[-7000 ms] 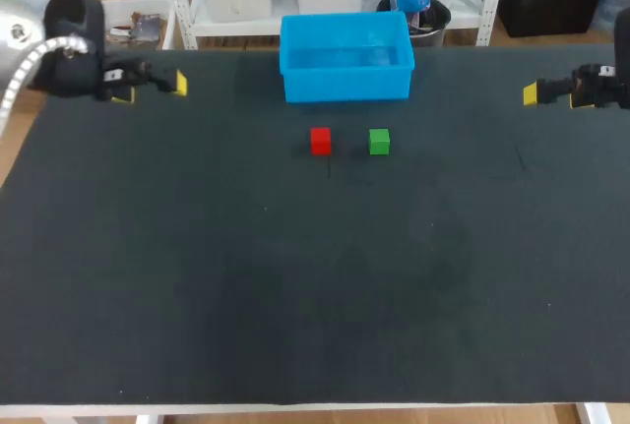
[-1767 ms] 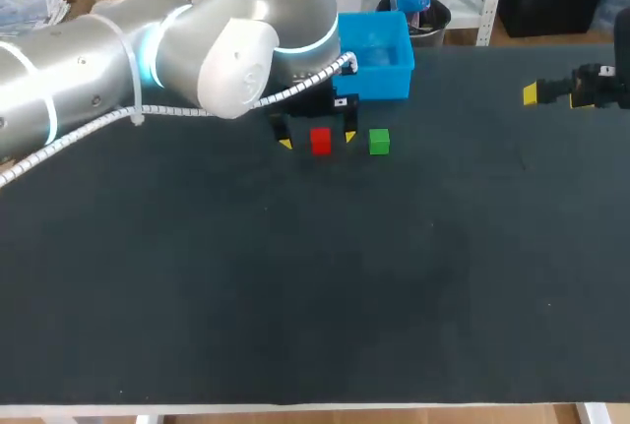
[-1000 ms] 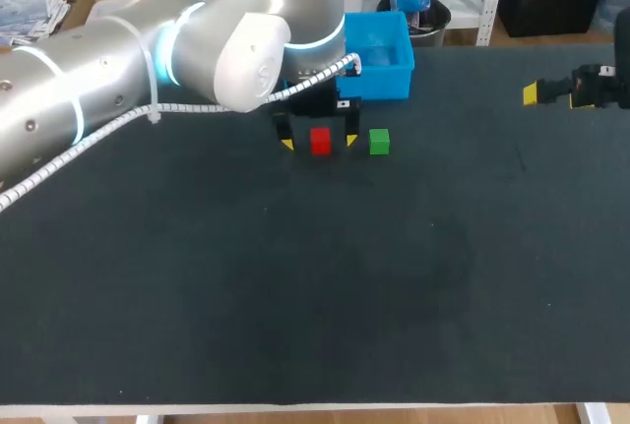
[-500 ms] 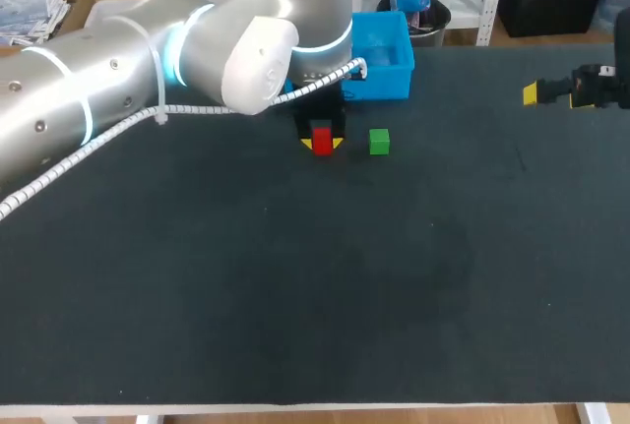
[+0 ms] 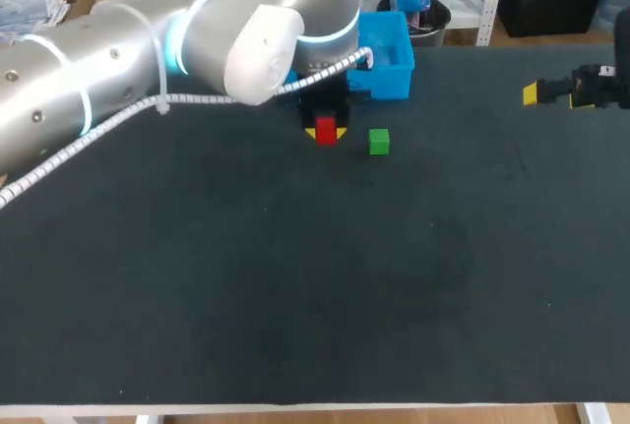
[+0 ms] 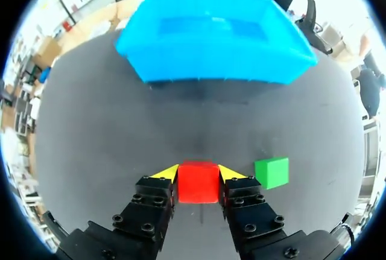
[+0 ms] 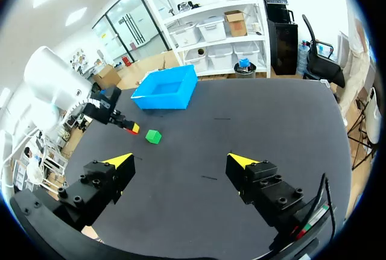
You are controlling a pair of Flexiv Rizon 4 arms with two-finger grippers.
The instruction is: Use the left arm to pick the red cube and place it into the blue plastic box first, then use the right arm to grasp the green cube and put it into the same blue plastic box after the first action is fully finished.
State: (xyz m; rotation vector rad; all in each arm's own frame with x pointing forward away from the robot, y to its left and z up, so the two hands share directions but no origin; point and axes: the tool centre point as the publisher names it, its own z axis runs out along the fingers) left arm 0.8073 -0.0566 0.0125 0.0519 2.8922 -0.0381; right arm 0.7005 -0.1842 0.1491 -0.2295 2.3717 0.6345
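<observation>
The red cube (image 5: pixel 326 131) (image 6: pixel 198 181) sits between the yellow tips of my left gripper (image 5: pixel 326 133) (image 6: pixel 198 174), which is shut on it just above the dark table. Beside it to the right lies the green cube (image 5: pixel 379 142) (image 6: pixel 272 172) (image 7: pixel 153 136), untouched on the table. The blue plastic box (image 5: pixel 387 55) (image 6: pixel 217 46) (image 7: pixel 166 91) stands behind both cubes, partly hidden by my left arm in the head view. My right gripper (image 5: pixel 533 93) (image 7: pixel 181 162) hangs open and empty at the table's far right, well away from the cubes.
The dark table (image 5: pixel 315 286) stretches wide in front of the cubes. My big silver left arm (image 5: pixel 148 50) comes in from the left and covers the back left of the table.
My left gripper has shut on the red cube, its yellow tips drawn in from both sides, and has moved slightly up and back with it. The right arm has stayed still.
</observation>
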